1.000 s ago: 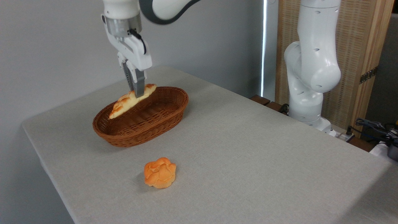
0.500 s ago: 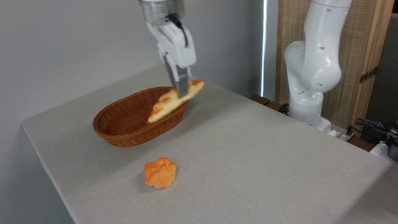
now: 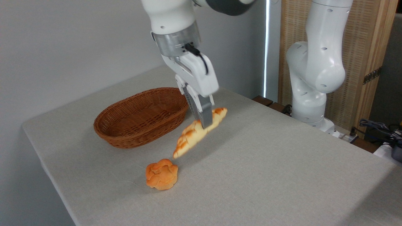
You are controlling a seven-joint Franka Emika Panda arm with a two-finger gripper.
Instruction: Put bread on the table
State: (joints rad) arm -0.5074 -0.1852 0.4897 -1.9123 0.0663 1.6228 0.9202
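**Bread out of the basket, now over the table**

Since the earlier frames your gripper (image 3: 204, 124) has carried the bread (image 3: 198, 132) out of the wicker basket (image 3: 141, 116) and across to the right – a sec ago the loaf was inside the basket, half a sec ago over its right rim, now it's clear of the rim altogether. The arm has stayed at about the same height.

Gripper state: fingers pressed onto the loaf, pinching it approx. at mid-length, a bit toward the upper end. Bread hangs tilted – upper-right tip high, lower-left tip pointing down toward the table (image 3: 267, 163). You can't tell for sure whether that low tip touches the cloth; a soft shadow lies beneath it.

The basket sits to the left w/ nothing visible in it. The round bun (image 3: 161, 174) sits on the cloth near the front, just below and left of the loaf's low tip, not touching it. Bun and basket haven't shifted.

The arm's white base (image 3: 311, 72) stands at the table's far right edge.
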